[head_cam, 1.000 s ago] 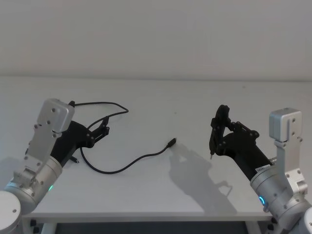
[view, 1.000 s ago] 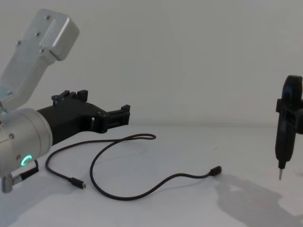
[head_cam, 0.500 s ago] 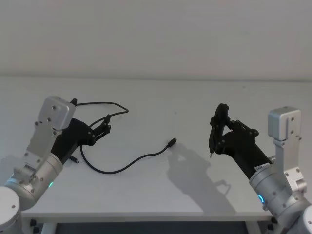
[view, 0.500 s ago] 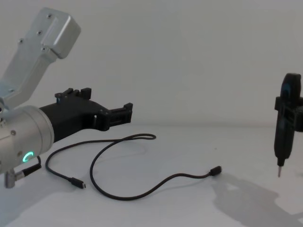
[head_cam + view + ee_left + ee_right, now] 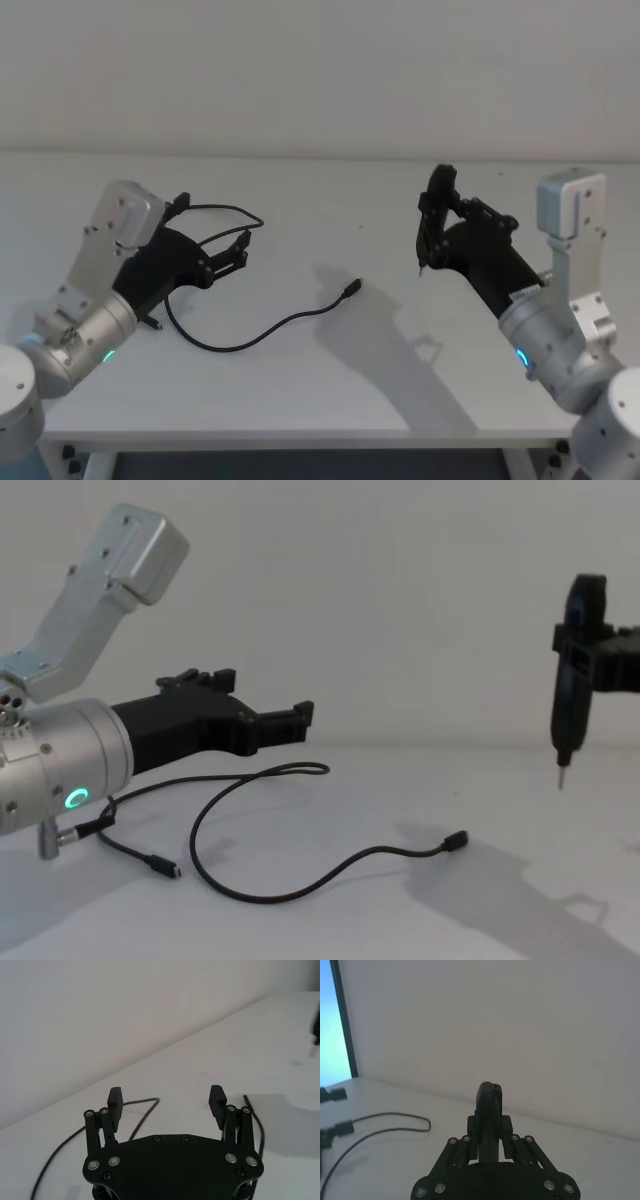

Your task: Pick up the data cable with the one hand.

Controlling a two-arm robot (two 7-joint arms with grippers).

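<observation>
Data cable (image 5: 290, 321) lies unmoved in loose curves on the white table (image 5: 330, 400). The left gripper (image 5: 242, 250) has advanced to hover by its far loop, fingers spread and empty. Right gripper (image 5: 433, 228), clamped on the pen-like tool (image 5: 566, 715), has risen and swung inward.

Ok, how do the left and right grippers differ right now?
The left gripper is open and empty; the right gripper is shut on a pen-like tool. The left gripper reaches out level above the data cable's loops; the right gripper hangs off to the side, its tool tip pointing down. Both are raised off the table, neither touching the cable.
</observation>
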